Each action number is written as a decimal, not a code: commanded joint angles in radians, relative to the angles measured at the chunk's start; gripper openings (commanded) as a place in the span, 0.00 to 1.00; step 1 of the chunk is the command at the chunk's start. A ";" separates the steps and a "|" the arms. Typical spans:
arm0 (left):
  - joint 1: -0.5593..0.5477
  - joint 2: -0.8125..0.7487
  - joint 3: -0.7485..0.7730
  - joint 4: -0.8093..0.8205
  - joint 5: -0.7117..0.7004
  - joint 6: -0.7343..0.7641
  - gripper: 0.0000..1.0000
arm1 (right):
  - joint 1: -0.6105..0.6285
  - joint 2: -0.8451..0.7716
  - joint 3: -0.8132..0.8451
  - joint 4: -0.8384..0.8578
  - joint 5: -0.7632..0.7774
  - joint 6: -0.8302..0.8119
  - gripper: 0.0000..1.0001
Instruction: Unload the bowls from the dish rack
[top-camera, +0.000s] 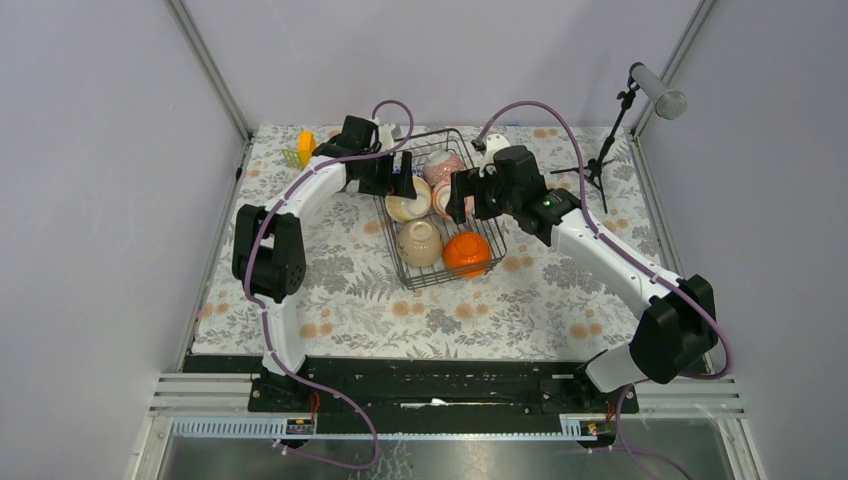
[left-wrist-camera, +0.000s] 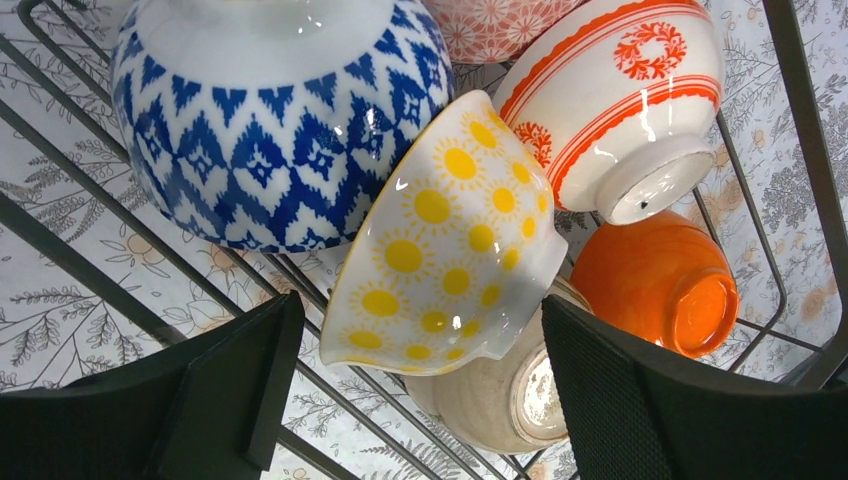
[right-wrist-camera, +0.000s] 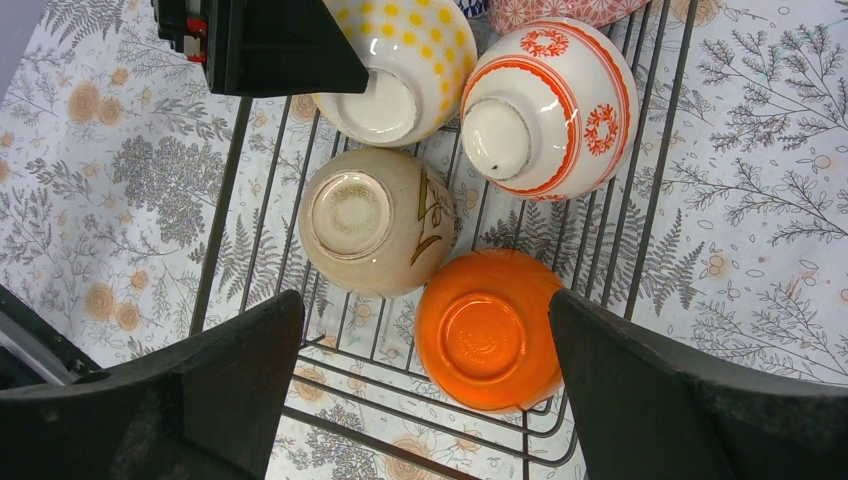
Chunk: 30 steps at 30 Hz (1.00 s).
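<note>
The black wire dish rack (top-camera: 499, 236) stands mid-table and holds several bowls, most of them bottom up. In the left wrist view I see a blue-white bowl (left-wrist-camera: 270, 120), a tilted cream bowl with yellow suns (left-wrist-camera: 450, 240), a red-banded bowl (left-wrist-camera: 620, 100), an orange bowl (left-wrist-camera: 660, 285), a beige bowl (left-wrist-camera: 500, 395) and a pink one (left-wrist-camera: 500, 20). My left gripper (left-wrist-camera: 420, 330) is open, its fingers either side of the sun bowl's lower rim without touching it. My right gripper (right-wrist-camera: 425, 310) hangs open over the orange bowl (right-wrist-camera: 485, 330) and the beige bowl (right-wrist-camera: 375, 220).
A floral cloth (top-camera: 350, 300) covers the table. A small yellow object (top-camera: 305, 148) lies at the back left. At the back right stands a microphone stand (top-camera: 600, 165). Pale grey walls close in both sides. My two grippers hang close together over the rack.
</note>
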<state>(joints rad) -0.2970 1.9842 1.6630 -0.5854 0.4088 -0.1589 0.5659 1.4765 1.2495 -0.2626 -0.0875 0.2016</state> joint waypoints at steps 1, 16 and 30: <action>-0.004 0.000 0.023 -0.005 0.001 0.046 0.95 | 0.001 -0.006 0.030 -0.011 0.013 -0.009 1.00; -0.004 0.031 0.061 -0.098 0.007 0.133 0.94 | 0.000 -0.003 0.033 -0.012 0.012 -0.011 1.00; -0.005 0.004 0.058 -0.102 -0.060 0.111 0.70 | 0.001 -0.001 0.032 -0.013 0.003 -0.004 1.00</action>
<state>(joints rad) -0.3038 2.0132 1.7073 -0.6857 0.4011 -0.0246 0.5659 1.4765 1.2495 -0.2802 -0.0891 0.2016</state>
